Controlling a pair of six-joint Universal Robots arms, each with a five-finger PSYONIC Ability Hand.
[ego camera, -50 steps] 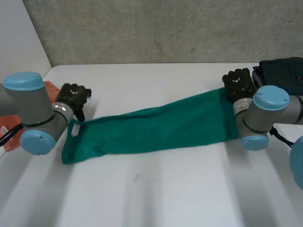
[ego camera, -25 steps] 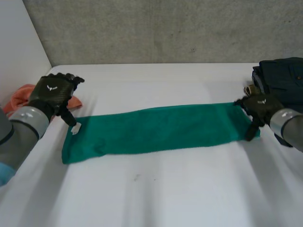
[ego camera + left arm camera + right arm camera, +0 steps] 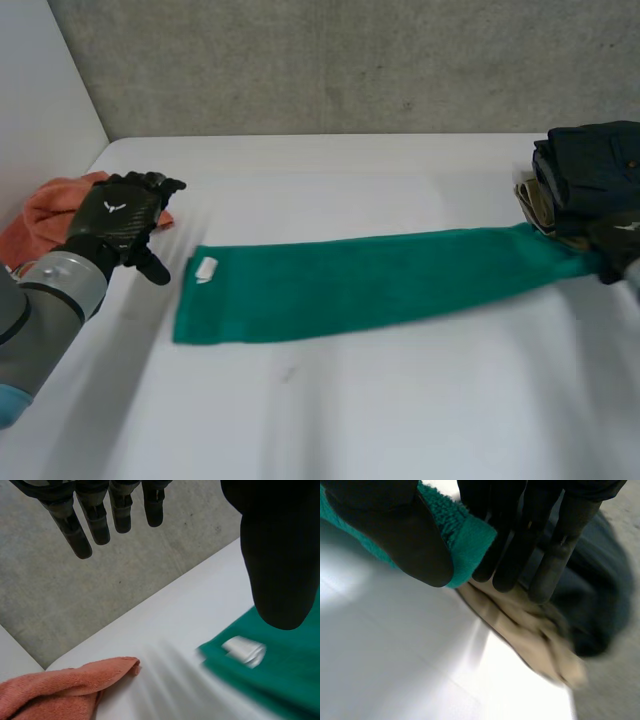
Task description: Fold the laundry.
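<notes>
Across the white tabletop (image 3: 350, 400) lies a long green towel (image 3: 370, 280), now dragged rightward; its right end seems to touch the dark clothes pile (image 3: 590, 170). The right hand (image 3: 620, 245) pinches that end between thumb and fingers. The left hand (image 3: 118, 218), fingers released and straight, hovers apart from the labelled left end, near an orange cloth (image 3: 45, 225). The towel is likely being repositioned before the next fold.

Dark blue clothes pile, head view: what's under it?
A beige cloth pokes out from beneath the dark blue pile, beside the green towel end pinched by the right robot hand. How far it runs underneath is covered.
</notes>
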